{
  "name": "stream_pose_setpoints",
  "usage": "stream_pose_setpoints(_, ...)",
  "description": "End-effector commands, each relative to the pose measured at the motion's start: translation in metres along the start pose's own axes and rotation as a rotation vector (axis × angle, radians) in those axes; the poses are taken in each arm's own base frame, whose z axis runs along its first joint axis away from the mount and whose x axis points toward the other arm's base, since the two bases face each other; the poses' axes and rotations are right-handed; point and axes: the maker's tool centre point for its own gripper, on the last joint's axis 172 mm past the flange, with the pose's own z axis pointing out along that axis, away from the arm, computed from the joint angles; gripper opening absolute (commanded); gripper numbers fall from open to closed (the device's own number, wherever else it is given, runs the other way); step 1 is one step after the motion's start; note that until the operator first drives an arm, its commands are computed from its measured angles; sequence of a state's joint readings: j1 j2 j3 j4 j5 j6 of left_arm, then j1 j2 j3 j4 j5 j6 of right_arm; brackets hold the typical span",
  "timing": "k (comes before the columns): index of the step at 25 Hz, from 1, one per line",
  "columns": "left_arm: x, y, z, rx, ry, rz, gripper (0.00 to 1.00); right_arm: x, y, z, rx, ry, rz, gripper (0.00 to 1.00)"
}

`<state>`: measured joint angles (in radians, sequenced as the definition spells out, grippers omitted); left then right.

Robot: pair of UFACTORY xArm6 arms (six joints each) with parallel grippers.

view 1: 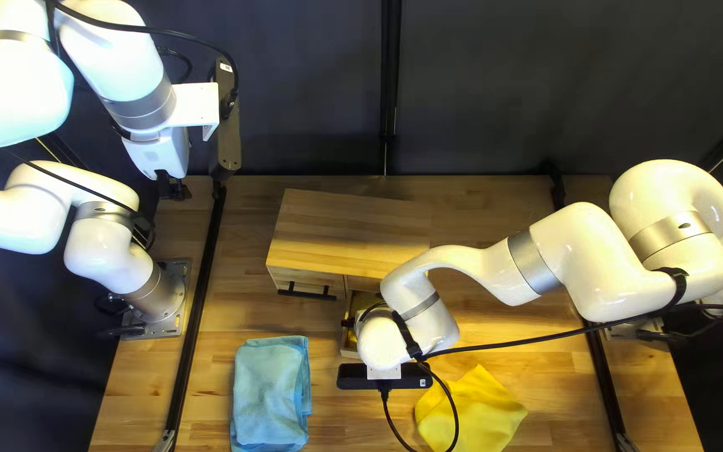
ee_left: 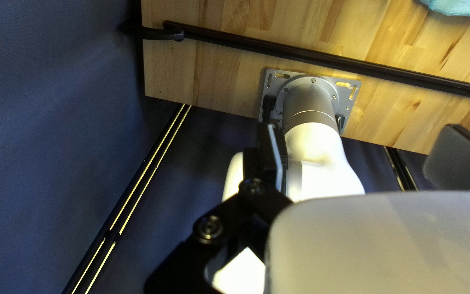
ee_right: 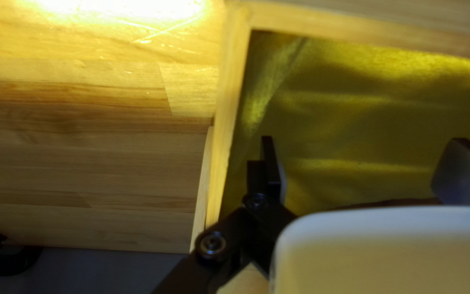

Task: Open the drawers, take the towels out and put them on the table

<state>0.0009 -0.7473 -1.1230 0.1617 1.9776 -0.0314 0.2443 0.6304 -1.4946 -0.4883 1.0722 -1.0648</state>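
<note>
A wooden drawer cabinet stands mid-table. Its left drawer is closed, with a black handle. The right drawer is pulled out, and a yellow towel lies inside it. My right gripper is open, lowered into that drawer just over this towel; in the top left view my wrist hides it. A blue towel and a second yellow towel lie on the table near the front edge. My left gripper is open and empty, raised at the far left above its arm's base.
The left arm's base plate is bolted near the table's left edge, beside a black rail. A black cable runs from my right wrist across the table. A corner of the blue towel shows in the left wrist view.
</note>
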Motion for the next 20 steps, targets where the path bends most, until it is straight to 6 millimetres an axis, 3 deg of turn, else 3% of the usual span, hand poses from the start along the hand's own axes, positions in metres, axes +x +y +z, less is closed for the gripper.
stream_pose_setpoints(1,0.0,0.0,0.0,0.0,0.0,0.0,1.0,0.0002,0.0001,0.0029,0.002,-0.001,0.001,1.0)
stream_pose_setpoints(3,0.0,0.0,0.0,0.0,0.0,0.0,1.0,0.0001,-0.0002,0.0048,0.003,-0.002,0.002,0.87)
stream_pose_setpoints(4,0.0,0.0,0.0,0.0,0.0,0.0,1.0,-0.0001,-0.001,0.0065,0.005,-0.003,0.004,0.73)
stream_pose_setpoints(5,0.0,0.0,0.0,0.0,0.0,0.0,1.0,-0.0004,-0.0015,0.0071,0.005,-0.003,0.004,0.67)
stream_pose_setpoints(6,0.0,0.0,0.0,0.0,0.0,0.0,1.0,-0.001,-0.0023,0.0073,0.004,-0.004,0.006,0.08)
stream_pose_setpoints(7,0.0,0.0,0.0,0.0,0.0,0.0,1.0,-0.0014,-0.0027,0.007,0.002,-0.004,0.007,0.0)
stream_pose_setpoints(20,0.0,0.0,0.0,0.0,0.0,0.0,1.0,-0.0025,-0.0043,0.0076,-0.014,-0.004,-0.002,0.0)
